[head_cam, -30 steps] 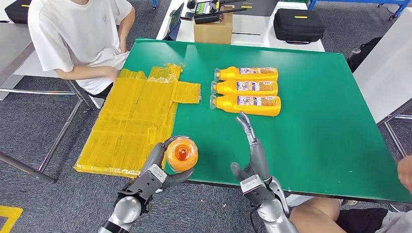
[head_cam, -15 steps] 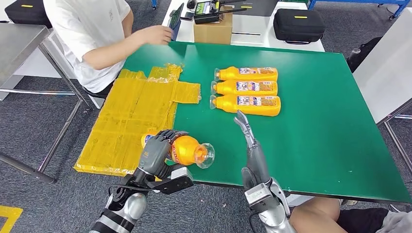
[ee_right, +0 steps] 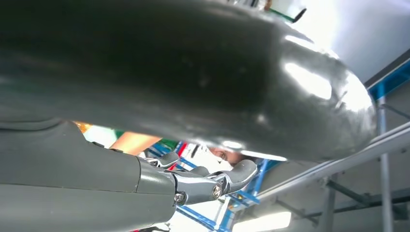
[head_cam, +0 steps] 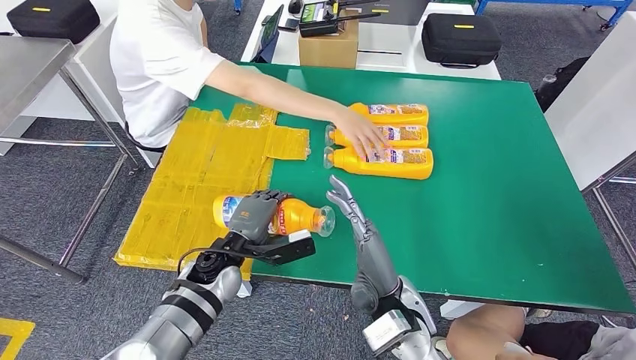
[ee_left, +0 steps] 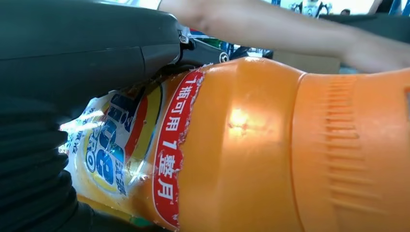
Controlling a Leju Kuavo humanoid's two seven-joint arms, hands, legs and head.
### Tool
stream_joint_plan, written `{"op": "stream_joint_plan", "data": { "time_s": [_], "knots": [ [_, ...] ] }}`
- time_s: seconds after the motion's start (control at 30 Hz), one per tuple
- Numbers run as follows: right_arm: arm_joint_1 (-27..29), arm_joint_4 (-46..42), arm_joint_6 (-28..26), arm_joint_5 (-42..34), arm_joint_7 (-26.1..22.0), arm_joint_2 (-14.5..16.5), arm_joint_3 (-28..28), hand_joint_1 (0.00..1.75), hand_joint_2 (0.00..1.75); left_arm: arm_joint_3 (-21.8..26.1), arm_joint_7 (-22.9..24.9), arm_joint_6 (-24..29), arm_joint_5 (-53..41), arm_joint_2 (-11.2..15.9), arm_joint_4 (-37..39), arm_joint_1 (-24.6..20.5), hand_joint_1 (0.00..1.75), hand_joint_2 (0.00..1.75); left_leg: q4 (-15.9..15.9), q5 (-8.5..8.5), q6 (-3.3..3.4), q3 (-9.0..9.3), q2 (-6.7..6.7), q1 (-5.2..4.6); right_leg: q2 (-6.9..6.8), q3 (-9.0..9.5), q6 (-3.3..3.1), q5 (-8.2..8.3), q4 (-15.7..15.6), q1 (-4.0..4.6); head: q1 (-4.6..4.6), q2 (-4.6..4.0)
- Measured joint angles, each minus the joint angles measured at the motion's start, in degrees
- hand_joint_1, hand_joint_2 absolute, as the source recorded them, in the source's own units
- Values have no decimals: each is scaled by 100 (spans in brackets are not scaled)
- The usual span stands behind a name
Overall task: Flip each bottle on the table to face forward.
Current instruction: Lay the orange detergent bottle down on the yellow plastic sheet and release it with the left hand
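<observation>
My left hand (head_cam: pixel 253 214) grips an orange bottle (head_cam: pixel 294 216) around its labelled middle, holding it on its side above the table's near edge with the clear cap pointing right. The left wrist view shows that bottle (ee_left: pixel 251 145) close up, red and blue label under my fingers (ee_left: pixel 92 53). My right hand (head_cam: pixel 351 217) is open, fingers stretched out just right of the cap, near it. Three more orange bottles (head_cam: pixel 394 161) lie in a row at mid table, caps to the left. A person's hand (head_cam: pixel 364 135) rests on them.
A yellow plastic sheet (head_cam: pixel 202 180) covers the left of the green table (head_cam: pixel 487 210) and hangs off its edge. The person in white sits at the far left corner. A cardboard box (head_cam: pixel 328 45) and a black case (head_cam: pixel 459 37) stand on the white table behind.
My left hand has carried the bottle down and further over the table. My right hand has swung left toward the cap. The person's arm has reached across to the three bottles.
</observation>
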Motion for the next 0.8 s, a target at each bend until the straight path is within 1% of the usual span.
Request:
{"op": "stream_joint_plan", "data": {
  "time_s": [0.2, 0.3, 0.47, 0.57, 0.63, 0.67, 0.7, 0.73, 0.77, 0.8],
  "knots": [
    [59, 234, 11, -91, 63, -5, -132, 0, 0, -27, 377, -143, -346, -40, 786, -492, 175, 175, 0, 0, 0, 3, 4, 0, 0, 3, 0, 0, 0, 0, -1, 0],
    [73, 301, 17, -97, 68, -5, -164, 0, 0, -37, 421, -161, -374, -45, 990, -612, 175, 175, 0, 0, 0, 4, 5, 0, 0, 3, 0, 0, 1, 1, -1, -1],
    [83, 379, 81, -156, 126, -1, -206, 0, 0, -63, 672, -340, -575, -74, 1294, -812, 175, 175, 0, 0, 0, 5, 7, 1, 0, 4, 0, 0, 1, 1, 0, -1],
    [85, 428, 94, -161, 131, -1, -215, 0, 0, -76, 732, -385, -614, -86, 1421, -890, 174, 175, 0, 0, 0, 7, 7, 0, 0, 5, 0, 0, 1, 1, 1, -1],
    [85, 454, 94, -160, 131, -1, -216, 0, 0, -88, 744, -393, -638, -91, 1477, -921, 166, 175, 0, 0, 0, 7, 7, 0, 0, 6, 0, 0, 1, 1, 1, 0],
    [85, 468, 95, -160, 131, 0, -219, 0, 0, -98, 759, -406, -660, -93, 1508, -940, 157, 175, 0, 0, 0, 7, 7, 0, 0, 6, 0, 0, 1, 1, 0, 0],
    [85, 483, 96, -160, 131, 1, -222, 0, 0, -108, 785, -428, -689, -96, 1544, -965, 127, 175, 0, 0, 0, 7, 7, 0, 0, 6, 0, 0, 1, 1, -1, 0],
    [85, 502, 98, -160, 131, 4, -230, 0, 0, -117, 820, -456, -724, -99, 1592, -994, 89, 175, 0, 0, 0, 7, 7, 0, 0, 6, 0, 0, 1, 1, -1, 0],
    [85, 525, 99, -161, 132, 10, -243, 0, 44, -124, 855, -486, -755, -106, 1648, -1026, 51, 175, 0, 0, 0, 7, 7, 0, 0, 6, 0, 0, 1, 1, -1, 0],
    [85, 550, 101, -161, 132, 17, -259, 0, 87, -127, 879, -517, -775, -115, 1701, -1058, 16, 175, 0, 0, 0, 7, 7, 0, 0, 6, 0, 0, 1, 1, -1, 0]
  ]
}}
